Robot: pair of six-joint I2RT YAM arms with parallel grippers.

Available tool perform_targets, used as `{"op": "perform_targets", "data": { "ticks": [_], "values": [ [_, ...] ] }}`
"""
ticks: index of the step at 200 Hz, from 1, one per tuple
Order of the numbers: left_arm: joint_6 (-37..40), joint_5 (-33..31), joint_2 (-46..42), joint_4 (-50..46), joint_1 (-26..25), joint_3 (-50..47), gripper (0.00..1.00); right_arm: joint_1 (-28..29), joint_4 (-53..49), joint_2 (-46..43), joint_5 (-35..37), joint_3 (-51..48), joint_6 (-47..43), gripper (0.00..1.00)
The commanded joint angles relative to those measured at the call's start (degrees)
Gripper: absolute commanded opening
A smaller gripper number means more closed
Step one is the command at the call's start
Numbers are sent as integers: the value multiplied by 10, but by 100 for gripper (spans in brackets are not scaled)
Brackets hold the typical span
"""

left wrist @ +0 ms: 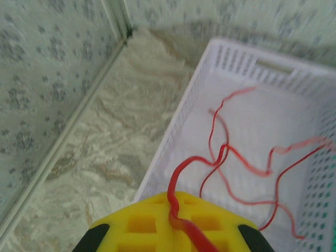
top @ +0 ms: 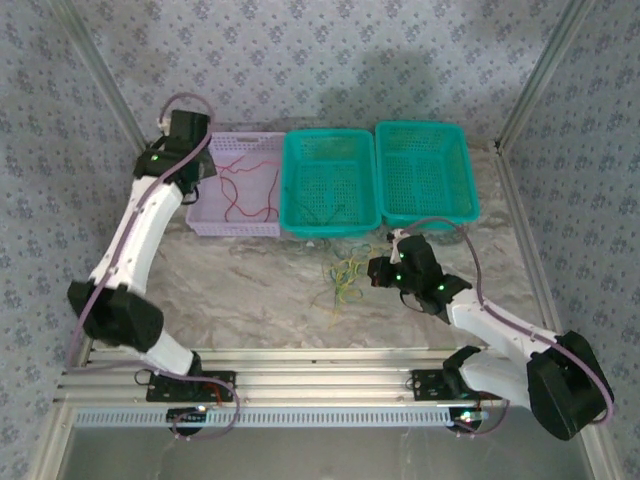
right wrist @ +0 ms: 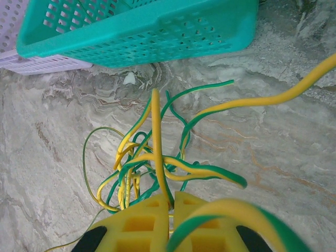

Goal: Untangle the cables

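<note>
Sorting by colour is the step we judge in hand, with each arm on one strand.

Nearest: right gripper (right wrist: 170,202), one, fingers pressed together on a yellow wire (right wrist: 156,131) that rises out of the tangle (right wrist: 139,168). Tangle: one heap of yellow and green wires on the marble-patterned table (top: 240,290), just in front of the middle basket. Its strands are too interlaced for us to count. Next move, in our judgement: draw the yellow wire up and away slowly, so the loops slip off rather than the whole heap lifting with it.

Beyond: baskets, three, in a row side by side. Lavender basket (top: 240,228), one, at the left. Middle teal basket (top: 330,228) and right teal basket (top: 430,218), two in all. We see a few thin dark strands in the middle one, colour uncertain.

Farthest: left gripper (left wrist: 176,199), one, at the lavender basket's left edge, closed on a red wire (left wrist: 172,184). Red wires (left wrist: 224,148) loose on that basket's floor: about three or four, crossing one another. Next for this arm, we judge: open and drop its strand among them.
</note>
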Motion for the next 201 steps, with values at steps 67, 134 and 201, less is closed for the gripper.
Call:
{"op": "perform_targets", "data": {
  "ticks": [67, 134, 201],
  "values": [
    [39, -53, -72, 62, -10, -21, 0, 11, 19, -2, 7, 1, 8, 0],
    [30, 9, -22, 63, -33, -29, 0, 17, 35, 17, 7, 4, 12, 0],
    [-193, 87, -71, 106, 91, -206, 65, 18, 27, 7, 11, -12, 1, 0]
  ]
}}
